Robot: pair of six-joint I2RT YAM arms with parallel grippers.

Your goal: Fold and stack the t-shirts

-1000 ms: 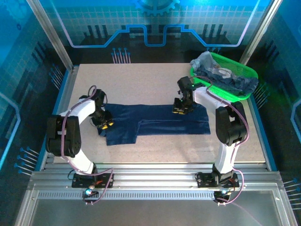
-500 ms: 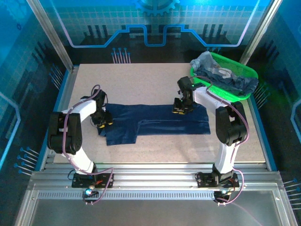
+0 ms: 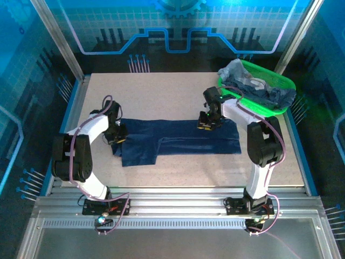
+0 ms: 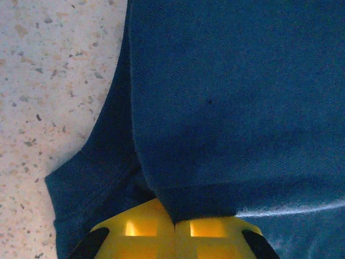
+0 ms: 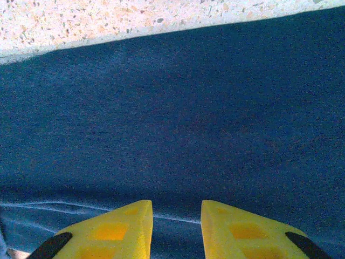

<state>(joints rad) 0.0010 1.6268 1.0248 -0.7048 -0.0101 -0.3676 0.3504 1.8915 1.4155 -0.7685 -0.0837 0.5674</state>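
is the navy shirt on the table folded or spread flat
Partly folded: the navy shirt lies long and flat across the table, and the left wrist view shows one layer doubled over another.

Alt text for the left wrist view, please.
The yellow left gripper is shut on a fold at the edge of a dark blue t-shirt. A pale speckled table shows to the left of the cloth.

Navy t-shirt [image 4: 237, 97] fold pinched in left gripper [image 4: 174, 226]; speckled table [image 4: 48, 81] beside.
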